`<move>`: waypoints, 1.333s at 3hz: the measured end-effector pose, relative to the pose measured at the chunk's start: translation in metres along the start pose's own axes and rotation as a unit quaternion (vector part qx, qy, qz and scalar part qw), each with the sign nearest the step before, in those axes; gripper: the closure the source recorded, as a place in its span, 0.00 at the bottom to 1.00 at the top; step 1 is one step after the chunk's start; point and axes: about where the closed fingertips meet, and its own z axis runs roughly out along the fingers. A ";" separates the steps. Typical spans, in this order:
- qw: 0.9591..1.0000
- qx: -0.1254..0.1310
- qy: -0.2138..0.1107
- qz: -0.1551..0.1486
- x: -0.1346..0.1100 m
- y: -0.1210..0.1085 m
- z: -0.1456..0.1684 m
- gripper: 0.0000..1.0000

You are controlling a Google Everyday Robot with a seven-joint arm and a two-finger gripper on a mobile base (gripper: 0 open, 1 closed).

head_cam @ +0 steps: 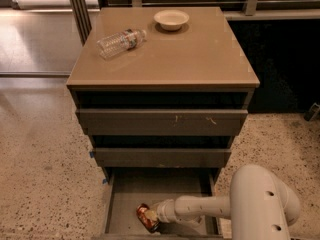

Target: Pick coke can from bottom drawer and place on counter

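The coke can, red, lies tilted on the grey floor of the open bottom drawer, near its front edge. My gripper reaches in from the right at the end of the white arm and is right against the can's right side. The counter, a glossy tan slab, tops the cabinet above.
A clear water bottle lies on its side at the counter's back left. A pale bowl stands at the back middle. The two upper drawers are shut. The white arm's shoulder fills the lower right. Speckled floor surrounds the cabinet.
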 end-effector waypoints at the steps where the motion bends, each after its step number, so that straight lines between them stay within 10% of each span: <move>1: 0.999 -0.017 -0.028 0.013 -0.008 -0.008 -0.023 1.00; 3: 0.988 -0.048 -0.148 0.020 -0.058 -0.050 -0.150 1.00; 4: 0.988 -0.049 -0.147 0.021 -0.055 -0.049 -0.151 1.00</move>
